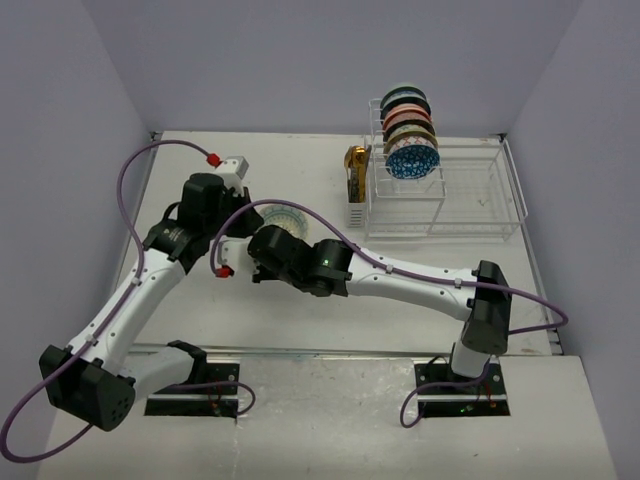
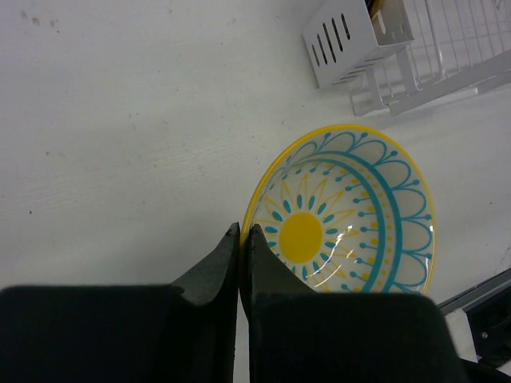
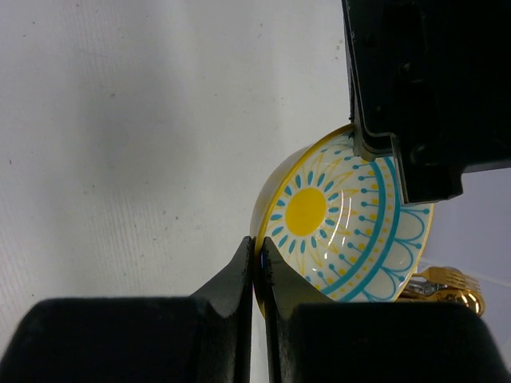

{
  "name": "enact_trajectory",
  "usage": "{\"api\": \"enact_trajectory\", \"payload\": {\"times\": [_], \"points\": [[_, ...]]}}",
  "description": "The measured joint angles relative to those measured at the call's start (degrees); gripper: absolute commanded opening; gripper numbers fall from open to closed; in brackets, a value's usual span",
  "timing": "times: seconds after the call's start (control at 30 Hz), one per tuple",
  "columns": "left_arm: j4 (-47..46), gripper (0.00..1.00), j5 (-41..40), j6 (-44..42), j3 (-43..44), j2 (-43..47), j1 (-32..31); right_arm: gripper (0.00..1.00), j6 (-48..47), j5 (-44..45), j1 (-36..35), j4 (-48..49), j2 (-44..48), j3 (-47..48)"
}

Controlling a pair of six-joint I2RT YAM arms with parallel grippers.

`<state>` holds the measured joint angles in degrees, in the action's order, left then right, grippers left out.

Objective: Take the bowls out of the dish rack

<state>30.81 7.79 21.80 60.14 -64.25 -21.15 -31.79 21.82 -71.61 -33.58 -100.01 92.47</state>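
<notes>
A bowl [image 1: 284, 218] with a yellow sun and teal arcs inside and a yellow rim is left of the dish rack [image 1: 470, 205]. Both grippers pinch its rim. In the left wrist view my left gripper [image 2: 241, 232] is shut on the bowl's [image 2: 351, 215] left edge. In the right wrist view my right gripper [image 3: 257, 244] is shut on the bowl's [image 3: 343, 227] near edge, and the left gripper's black body [image 3: 415, 96] clamps the opposite rim. Several more bowls [image 1: 410, 135] stand on edge in the rack's upright slots.
Gold-brown utensils in a white slotted caddy [image 1: 357, 212] stand at the rack's left end, close to the held bowl. The rack's low wire basket [image 1: 480, 190] spreads right. Purple cables loop over both arms. Walls enclose the table.
</notes>
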Motion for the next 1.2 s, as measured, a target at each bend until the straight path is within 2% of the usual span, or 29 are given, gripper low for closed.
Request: {"api": "enact_trajectory", "payload": {"times": [0.1,0.2,0.33,0.37,0.53,0.57,0.63,0.73,0.83,0.87,0.9,1.03,1.2], "points": [[-0.6,0.0,-0.8,0.1,0.0,0.9,0.0,0.0,-0.2,0.3,0.0,1.2,0.0,0.0],[-1.8,0.0,-2.6,0.1,-0.8,1.7,0.0,0.35,-0.2,1.3,0.1,3.3,0.0,-0.5],[-3.1,0.0,-6.4,1.8,-4.3,2.7,0.1,0.46,0.6,1.6,0.4,7.5,0.4,-2.4],[-3.4,0.0,-7.4,2.6,-5.1,2.8,0.1,0.52,0.9,1.7,0.5,8.2,0.5,-3.0],[-6.2,0.0,-11.7,6.3,-8.9,2.6,0.1,0.65,2.2,4.1,0.9,10.1,2.8,-5.5],[-7.0,0.0,-12.5,7.4,-9.4,2.3,0.1,0.7,2.5,4.4,0.9,10.6,3.8,-6.0],[-9.5,0.0,-14.5,9.8,-10.5,0.9,0.1,0.75,3.3,5.2,1.1,11.6,6.8,-7.1],[-14.1,0.0,-17.2,13.4,-11.1,-3.2,1.5,0.78,5.9,6.9,1.1,14.2,13.9,-10.1],[-20.5,0.0,-16.9,16.9,-11.2,-9.3,6.8,0.84,10.8,9.0,1.1,16.3,22.1,-13.0],[-22.8,0.0,-16.8,17.9,-11.1,-11.8,9.1,0.87,12.9,9.6,1.1,16.9,25.3,-14.2],[-24.4,0.0,-17.0,18.5,-10.8,-14.0,11.0,0.98,14.9,10.1,1.1,17.5,28.2,-15.3],[-29.7,0.0,-17.9,20.2,-6.4,-25.6,16.0,0.99,23.0,11.0,1.2,18.9,40.1,-20.7],[-33.2,0.0,-17.6,21.2,0.1,-37.7,17.6,0.99,32.0,10.7,2.4,18.5,50.2,-24.1]]}}
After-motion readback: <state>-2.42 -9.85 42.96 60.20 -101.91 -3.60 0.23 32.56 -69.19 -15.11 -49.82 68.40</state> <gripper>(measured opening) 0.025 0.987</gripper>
